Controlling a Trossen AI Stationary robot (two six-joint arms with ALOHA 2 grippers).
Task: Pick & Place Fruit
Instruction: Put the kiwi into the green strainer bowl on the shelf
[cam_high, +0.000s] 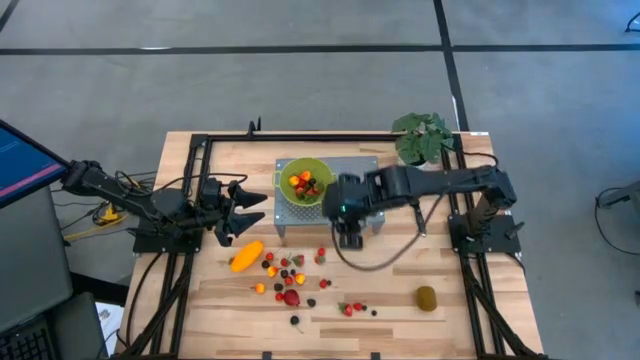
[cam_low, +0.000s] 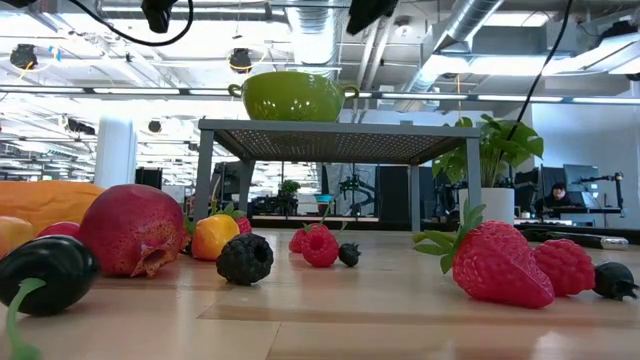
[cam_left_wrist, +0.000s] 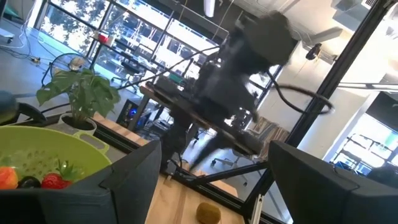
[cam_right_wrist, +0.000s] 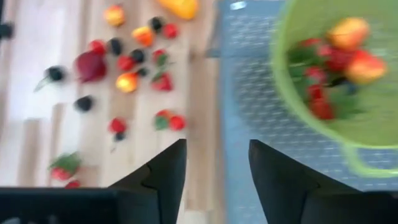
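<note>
- Fruit: most of it is loose on the table, in front of the metal stand.
- Berries, red, orange and dark, lie scattered from the table's middle toward the front edge; another few sit further right.
- Red round fruit is among the berries; in the low view it sits close to the camera beside a dark berry and strawberries.
- Long orange-yellow fruit lies at an angle left of the scatter, just in front of the left gripper.
- Kiwi sits alone, well apart on the right.
- Green bowl stands on the stand and already holds some red and orange pieces.
- Right gripper: over the stand's front edge, just right of the bowl. Wrist view shows fingers parted with nothing between them.
- Left gripper: left of the stand, pointing at the bowl, fingers spread wide, empty.
- Potted plant at the back right corner.
</note>
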